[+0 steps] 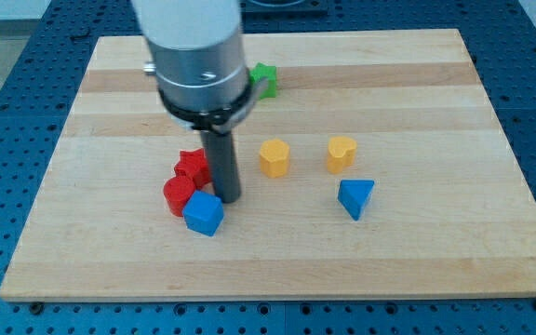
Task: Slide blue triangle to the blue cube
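Note:
The blue triangle (355,197) lies on the wooden board (417,261) right of the middle. The blue cube (203,213) sits left of the middle, far to the triangle's left. My tip (228,197) rests on the board just above and to the right of the blue cube, close to it. The tip is far to the left of the blue triangle.
Two red blocks (180,194) (192,166) sit close together just above and left of the blue cube. A yellow hexagonal block (274,157) and a yellow heart-like block (341,153) lie above the triangle. A green block (264,79) peeks out behind the arm at the top.

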